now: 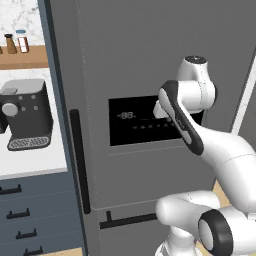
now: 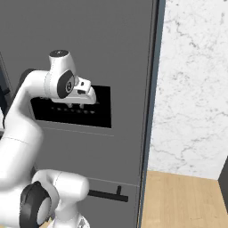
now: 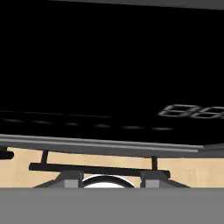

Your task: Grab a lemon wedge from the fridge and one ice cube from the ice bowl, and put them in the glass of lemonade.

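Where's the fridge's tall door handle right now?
In the left base view the handle runs down the fridge door's left edge, left of the black display panel and right of the coffee machine.

Arm (image 1: 190, 125) hides part of fridge (image 1: 150, 60) display panel (image 1: 130, 120)

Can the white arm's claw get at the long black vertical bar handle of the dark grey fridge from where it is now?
Probably yes. The claw hangs in front of the black display panel on the closed dark grey fridge, and nothing stands between it and the long black vertical bar handle to the left.
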Controlling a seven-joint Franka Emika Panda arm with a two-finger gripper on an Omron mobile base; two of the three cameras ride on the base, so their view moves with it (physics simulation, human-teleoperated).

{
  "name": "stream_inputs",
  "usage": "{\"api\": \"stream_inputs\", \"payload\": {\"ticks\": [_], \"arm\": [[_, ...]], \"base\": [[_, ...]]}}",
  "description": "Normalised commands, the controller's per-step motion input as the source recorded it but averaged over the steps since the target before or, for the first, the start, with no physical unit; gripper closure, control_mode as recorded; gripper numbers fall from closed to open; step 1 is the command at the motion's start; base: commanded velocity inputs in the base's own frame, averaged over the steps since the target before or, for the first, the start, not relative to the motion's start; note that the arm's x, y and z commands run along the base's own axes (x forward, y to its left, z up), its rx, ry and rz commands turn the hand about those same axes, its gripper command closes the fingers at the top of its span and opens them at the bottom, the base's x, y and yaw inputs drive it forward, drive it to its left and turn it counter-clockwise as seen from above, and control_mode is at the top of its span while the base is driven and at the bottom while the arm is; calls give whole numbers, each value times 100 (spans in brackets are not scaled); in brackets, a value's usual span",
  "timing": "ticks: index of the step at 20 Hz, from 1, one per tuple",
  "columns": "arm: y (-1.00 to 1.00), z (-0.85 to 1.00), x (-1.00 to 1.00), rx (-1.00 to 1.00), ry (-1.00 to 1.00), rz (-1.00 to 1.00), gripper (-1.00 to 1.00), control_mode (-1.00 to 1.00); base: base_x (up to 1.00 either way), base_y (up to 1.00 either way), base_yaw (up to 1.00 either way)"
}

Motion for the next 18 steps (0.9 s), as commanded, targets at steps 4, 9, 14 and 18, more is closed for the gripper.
{"api": "stream_inputs", "payload": {"ticks": [4, 9, 14, 18], "arm": [[0, 0, -28, 0, 0, 0, -100, -100], [0, 0, -64, 2, 0, 0, -100, -100], [0, 0, -65, 5, 0, -1, -100, -100], [0, -12, -49, 1, 0, -2, -100, -100]], "base": [[0, 0, 0], [0, 0, 0], [0, 0, 0], [0, 0, 0]]}}
